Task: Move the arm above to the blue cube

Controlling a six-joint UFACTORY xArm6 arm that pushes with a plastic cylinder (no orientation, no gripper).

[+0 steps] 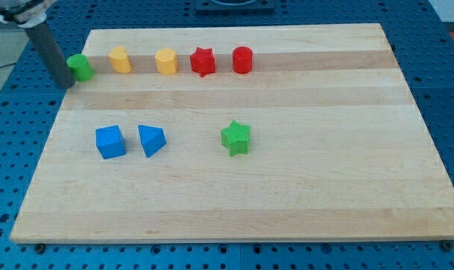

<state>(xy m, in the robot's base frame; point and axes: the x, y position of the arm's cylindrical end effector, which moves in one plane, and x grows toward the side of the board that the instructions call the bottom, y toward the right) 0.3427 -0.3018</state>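
Eight blocks are lying on the wooden board [287,202]. My tip [64,82] is resting at the board's upper-left edge, just beside the green cylinder [80,67], at its nine o'clock. No fingers are showing; the arm is ending in a bare rod, so nothing is being clasped. The blue cube [110,141] is sitting well apart, at roughly five o'clock from my tip, with the blue wedge-like block [151,139] just beside it at three o'clock. It is looking light, rigid and easily slid, so I am judging contact unnecessary: stopping at its twelve o'clock side is enough.
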